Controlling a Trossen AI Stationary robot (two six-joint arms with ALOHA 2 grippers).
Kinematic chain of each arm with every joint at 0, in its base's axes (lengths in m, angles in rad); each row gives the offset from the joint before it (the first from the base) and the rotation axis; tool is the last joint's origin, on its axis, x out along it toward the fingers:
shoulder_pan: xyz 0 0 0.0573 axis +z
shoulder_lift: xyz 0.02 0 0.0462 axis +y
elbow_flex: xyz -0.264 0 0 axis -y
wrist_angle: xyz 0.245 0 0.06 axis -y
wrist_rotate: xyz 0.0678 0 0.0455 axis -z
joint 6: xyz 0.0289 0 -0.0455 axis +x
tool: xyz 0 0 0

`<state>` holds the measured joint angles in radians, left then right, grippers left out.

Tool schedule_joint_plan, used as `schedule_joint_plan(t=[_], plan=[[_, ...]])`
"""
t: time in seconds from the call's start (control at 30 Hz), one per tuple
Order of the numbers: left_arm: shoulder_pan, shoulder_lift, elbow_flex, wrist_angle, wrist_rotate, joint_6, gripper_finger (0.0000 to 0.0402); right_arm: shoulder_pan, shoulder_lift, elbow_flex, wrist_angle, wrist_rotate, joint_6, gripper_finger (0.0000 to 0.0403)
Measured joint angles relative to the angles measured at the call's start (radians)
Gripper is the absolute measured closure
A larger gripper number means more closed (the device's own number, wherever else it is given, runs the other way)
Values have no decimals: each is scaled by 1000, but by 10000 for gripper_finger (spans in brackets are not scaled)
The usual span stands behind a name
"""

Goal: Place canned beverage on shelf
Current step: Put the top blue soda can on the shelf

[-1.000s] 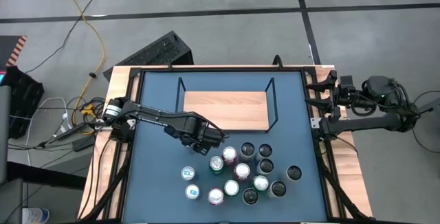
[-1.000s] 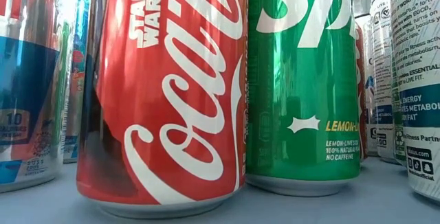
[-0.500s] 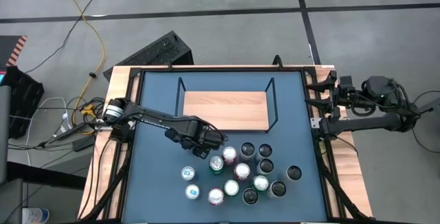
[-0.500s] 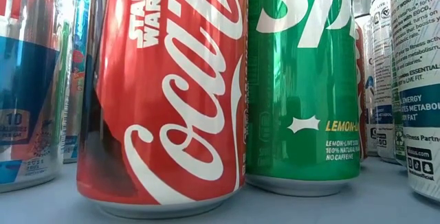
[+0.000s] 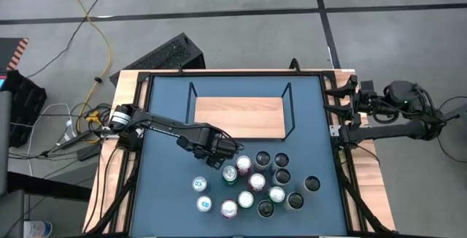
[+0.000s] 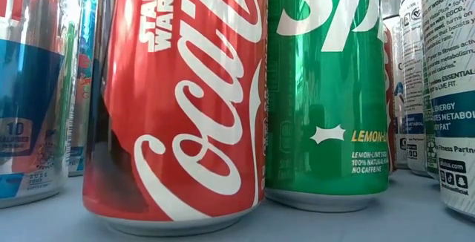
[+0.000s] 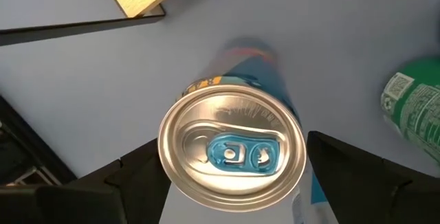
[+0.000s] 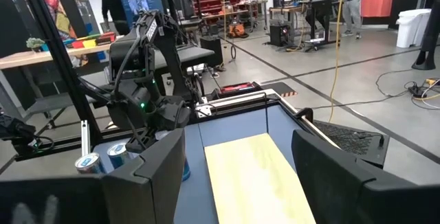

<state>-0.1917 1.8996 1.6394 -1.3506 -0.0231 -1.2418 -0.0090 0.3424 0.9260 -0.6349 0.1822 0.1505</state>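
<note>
The left pincer (image 7: 230,176) grips a blue-tabbed can (image 7: 232,152) lifted near the shelf (image 5: 239,117); next, carry it over and lower it upright onto the shelf board.

The right pincer (image 8: 237,162), parked beside the shelf, stands open.

From my remote station, I see a grey concrete floor (image 5: 219,4) divided by dark seam lines, with a yellow cable (image 5: 102,44) trailing across it beside the wood-edged counter (image 5: 128,85). Beyond the counter I see an open workshop: red storage racks (image 8: 220,1), workbenches (image 8: 41,56) carrying bins, and a white waste bin (image 8: 411,26). People (image 8: 113,4) stand in the distance.
</note>
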Motion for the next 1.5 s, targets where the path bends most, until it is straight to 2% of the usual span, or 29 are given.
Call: schedule_joint_plan(t=[0.77,1.23,1.33,1.5], plan=[[41,0,0,-21,28,79,93,0,0,0,-1,0,0,142],[46,0,0,-20,10,38,93,0,0,0,-2,0,0,142],[46,0,0,-20,10,28,106,0,0,0,-2,0,0,142],[46,-1,1,-21,13,26,156,0,0,0,-5,0,0,142]])
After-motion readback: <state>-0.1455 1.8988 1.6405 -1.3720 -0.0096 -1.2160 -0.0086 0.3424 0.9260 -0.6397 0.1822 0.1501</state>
